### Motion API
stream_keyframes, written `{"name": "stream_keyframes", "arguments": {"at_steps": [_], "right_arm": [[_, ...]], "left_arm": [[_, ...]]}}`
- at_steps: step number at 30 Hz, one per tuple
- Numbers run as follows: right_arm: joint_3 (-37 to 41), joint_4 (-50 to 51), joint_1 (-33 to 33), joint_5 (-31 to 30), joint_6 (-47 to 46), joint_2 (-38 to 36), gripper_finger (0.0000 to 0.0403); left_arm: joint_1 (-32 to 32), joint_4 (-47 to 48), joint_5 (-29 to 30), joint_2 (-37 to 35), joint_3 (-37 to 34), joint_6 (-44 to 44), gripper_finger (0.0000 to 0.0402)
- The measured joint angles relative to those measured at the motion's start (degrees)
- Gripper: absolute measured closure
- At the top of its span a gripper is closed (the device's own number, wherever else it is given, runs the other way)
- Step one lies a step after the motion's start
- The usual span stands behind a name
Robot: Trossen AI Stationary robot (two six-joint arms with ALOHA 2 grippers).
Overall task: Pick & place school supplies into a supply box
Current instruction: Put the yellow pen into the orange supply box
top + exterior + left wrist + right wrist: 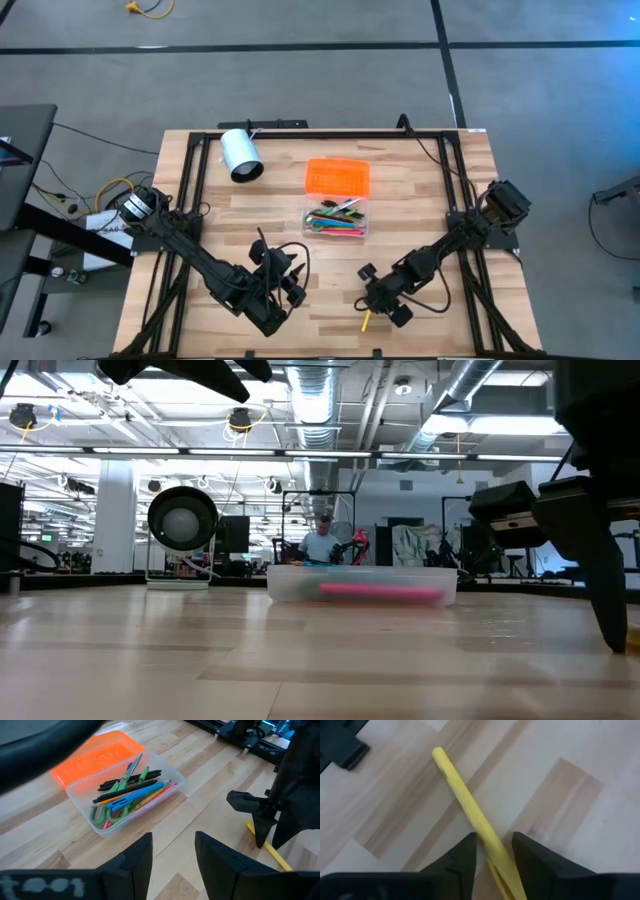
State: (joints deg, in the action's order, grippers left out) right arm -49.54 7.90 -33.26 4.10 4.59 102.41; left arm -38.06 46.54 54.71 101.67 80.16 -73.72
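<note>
High view: The right gripper (377, 305) is low over the near part of the table (420, 180), above a yellow pencil (366, 320) that lies apart from everything else. The clear supply box (336, 219) sits mid-table, well apart from the pencil, already holding most of the school supplies (335, 217). Its orange lid (338, 177) lies just behind it. The left gripper (278, 290) waits over bare wood near the table's front. A white cylinder (240, 156) lies toward the far left.

Low view: The box (362, 584) shows a pink pen (380, 591) through its wall. A dark finger (600, 585) reaches down to the tabletop at the picture's right. The pencil is barely visible here.

Left wrist view: The left fingers (137, 860) stand spread and empty. This view alone shows the box contents clearly, including green-handled scissors (107, 815), and shows the right gripper (267, 827) planted over the pencil (268, 851).

Right wrist view: Only here is the grasp legible. The pencil (470, 812) runs between the spread right fingers (462, 855), not yet pinched. For a sound pick, both tips should bracket the shaft squarely and close fully before lifting. Judged risk: the thin round shaft may roll or pivot out.
</note>
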Motion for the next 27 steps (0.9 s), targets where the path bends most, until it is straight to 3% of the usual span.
{"name": "stream_keyframes", "arguments": {"at_steps": [12,27], "right_arm": [[0.0,0.3,0.2,-2.9,-12.3,0.0,0.0362],[0.1,0.3,0.3,-7.6,-26.9,0.0,0.0378]], "left_arm": [[0.0,0.0,-0.1,0.0,0.0,0.1,0.0265],[0.0,0.8,-0.2,0.0,0.0,2.8,0.0265]]}}
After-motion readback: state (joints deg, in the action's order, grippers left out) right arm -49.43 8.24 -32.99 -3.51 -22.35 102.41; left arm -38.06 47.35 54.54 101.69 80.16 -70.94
